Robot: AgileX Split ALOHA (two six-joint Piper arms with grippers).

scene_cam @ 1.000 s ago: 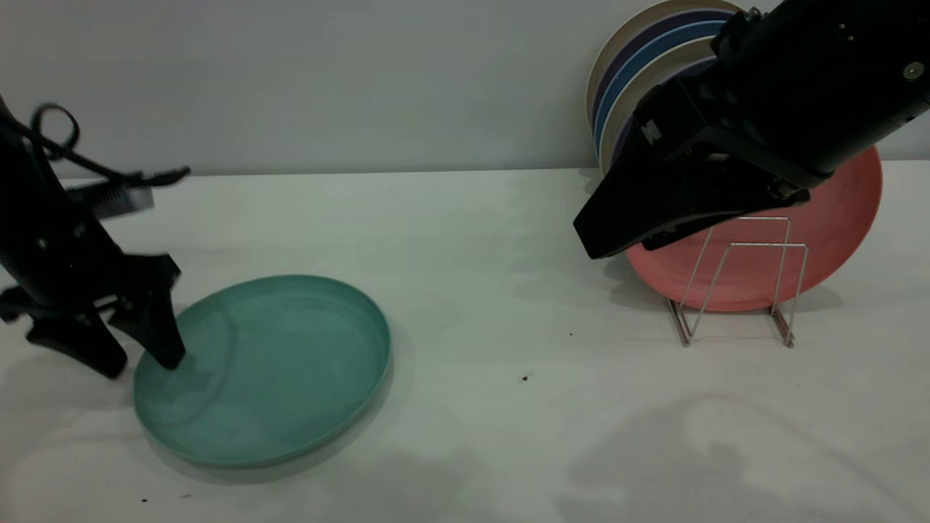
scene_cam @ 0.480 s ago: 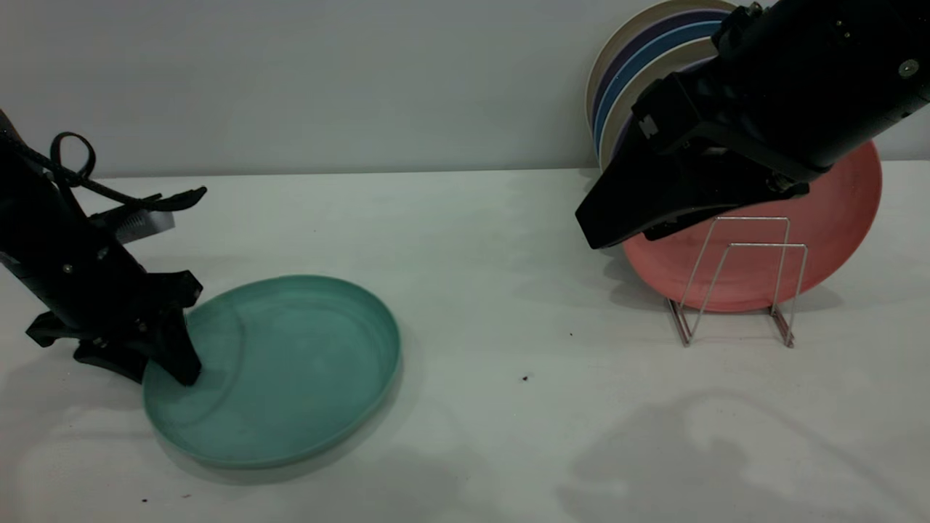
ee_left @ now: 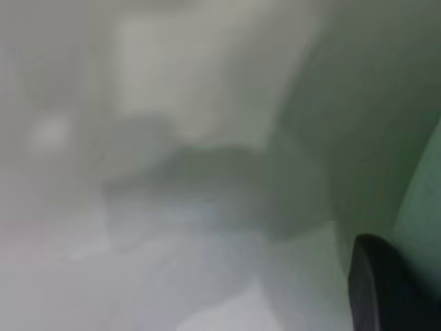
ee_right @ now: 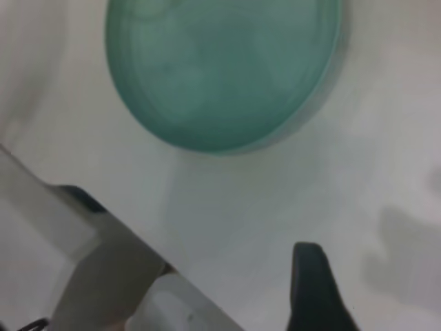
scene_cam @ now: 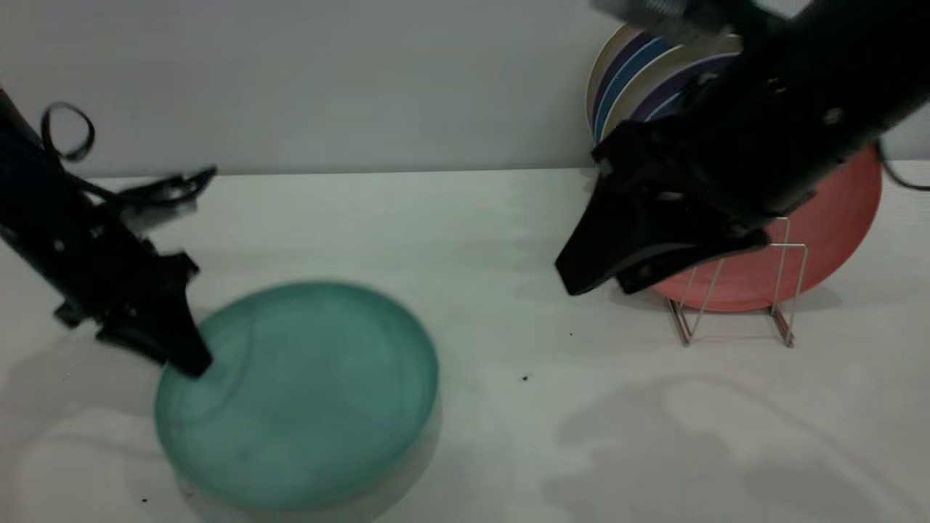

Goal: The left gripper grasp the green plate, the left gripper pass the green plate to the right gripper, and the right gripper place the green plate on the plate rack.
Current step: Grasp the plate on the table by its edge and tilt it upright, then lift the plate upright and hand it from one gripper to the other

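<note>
Left gripper (scene_cam: 185, 356) fingers clamp the green plate (scene_cam: 305, 396) rim, far side tilted off the tabletop (scene_cam: 479, 240). Right gripper (scene_cam: 603, 272) hangs before the plate rack (scene_cam: 734, 290) and pink plate (scene_cam: 835, 218); finger spread unclear.

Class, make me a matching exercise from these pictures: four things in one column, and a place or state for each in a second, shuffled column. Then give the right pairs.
Things
1. green plate
2. pink plate
3. left gripper
4. right gripper

Places or states
A. in the air, left of the plate rack
B. standing upright in the plate rack
C. at the near-left of the table, its left edge held
D. clamped on the green plate's left rim

Pairs: 1-C, 2-B, 3-D, 4-A
</note>
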